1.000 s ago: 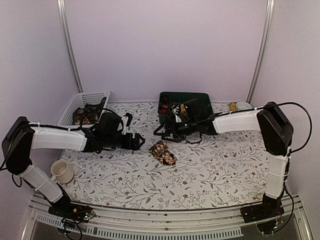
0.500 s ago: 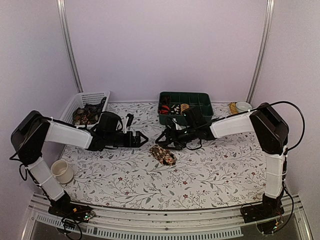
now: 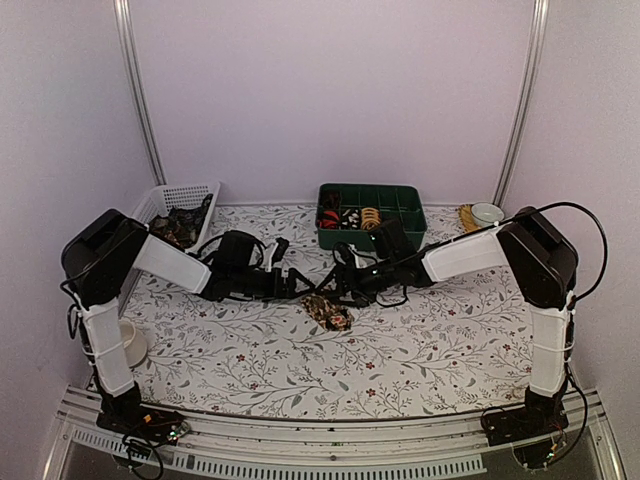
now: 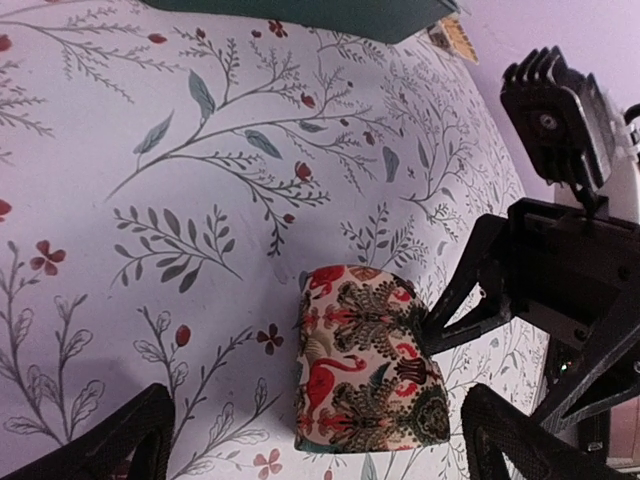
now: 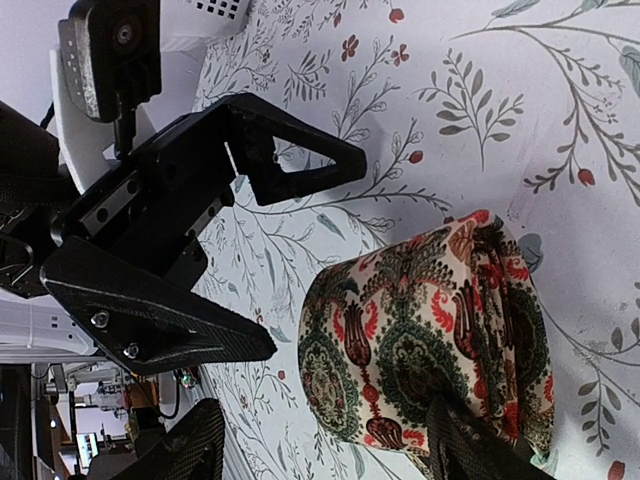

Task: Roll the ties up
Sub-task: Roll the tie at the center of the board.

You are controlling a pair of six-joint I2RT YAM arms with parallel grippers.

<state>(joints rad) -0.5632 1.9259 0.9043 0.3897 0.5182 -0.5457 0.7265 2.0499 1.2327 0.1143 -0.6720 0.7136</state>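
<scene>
A mug (image 3: 126, 342) stands near the front left of the worktop (image 3: 400, 350), partly hidden behind the left arm (image 3: 170, 265). Toward the middle lies the tie (image 3: 328, 312), rolled into a short, squat bundle that neither arm holds. Up close its cloth is cream, crowded with red and dark green ornament, and a sliver of teal shows at one edge. From above it reads dark brown.

Just beyond it the left fingers (image 4: 115, 450) are spread wide and hold nothing, with the roll lying ahead of the gap between them. The right fingers (image 5: 185, 455) face them from the other side, also apart and gripping nothing. One tip is at the roll's side, but I cannot tell whether it touches.

Both arms have a raised elbow out at the side and a forearm sloping low toward the centre, so the right arm (image 3: 465, 250) mirrors the left. A second ago the left elbow sat lower and farther out, and its fingers were farther from the roll. The right fingers were up by the tray (image 3: 370, 186) and have since come down beside the tie, which lies in about the same spot.

At the back, the tray holds rolled ties (image 3: 370, 217) in its compartments. The basket (image 3: 180, 190) at far left holds a heap of ties (image 3: 172, 228), and a bowl (image 3: 488, 211) sits at far right.
</scene>
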